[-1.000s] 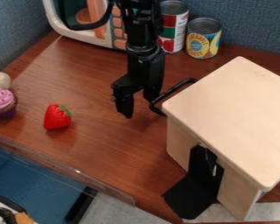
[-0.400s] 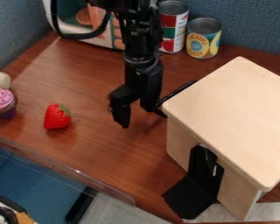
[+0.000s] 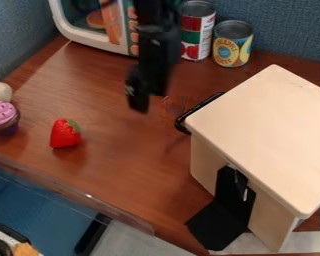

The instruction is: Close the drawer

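Note:
The black gripper (image 3: 141, 97) is at upper centre in the camera view, blurred, left of the drawer's handle and apart from it. The black handle (image 3: 195, 112) of the drawer pokes out from under the upper-left edge of the light wooden box (image 3: 263, 130). Only a narrow gap lies between handle and box top. The drawer's front is hidden beneath that top.
A red strawberry (image 3: 66, 133) and a purple-topped cupcake (image 3: 3, 118) lie on the left. Two cans, one red-and-white (image 3: 197, 31) and one yellow-and-blue (image 3: 232, 44), stand behind, beside a toy microwave (image 3: 94, 43). A black flap (image 3: 217, 225) hangs from the box.
The gripper first came down and left, then rose and backed off from the handle. The handle has shifted a little right, closer in to the box.

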{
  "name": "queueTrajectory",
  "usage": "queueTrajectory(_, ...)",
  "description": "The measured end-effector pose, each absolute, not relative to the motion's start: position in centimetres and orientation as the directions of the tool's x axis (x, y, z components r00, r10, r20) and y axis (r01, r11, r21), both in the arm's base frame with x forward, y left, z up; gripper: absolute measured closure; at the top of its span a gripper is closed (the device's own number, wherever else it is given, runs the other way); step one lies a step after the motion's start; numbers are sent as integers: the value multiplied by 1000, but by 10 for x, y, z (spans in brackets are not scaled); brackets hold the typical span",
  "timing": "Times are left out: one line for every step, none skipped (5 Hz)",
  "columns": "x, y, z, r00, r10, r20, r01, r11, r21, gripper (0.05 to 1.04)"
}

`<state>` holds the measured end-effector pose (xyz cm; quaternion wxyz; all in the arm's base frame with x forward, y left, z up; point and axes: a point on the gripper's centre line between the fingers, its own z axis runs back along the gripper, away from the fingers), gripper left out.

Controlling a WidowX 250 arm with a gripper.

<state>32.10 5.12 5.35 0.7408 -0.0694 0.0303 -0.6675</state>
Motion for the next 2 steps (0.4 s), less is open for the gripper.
queueTrajectory(314,73,52,351,-929,121,933,335,-132,84)
queueTrajectory(288,87,77,557,-818,146,830,555,-56,84)
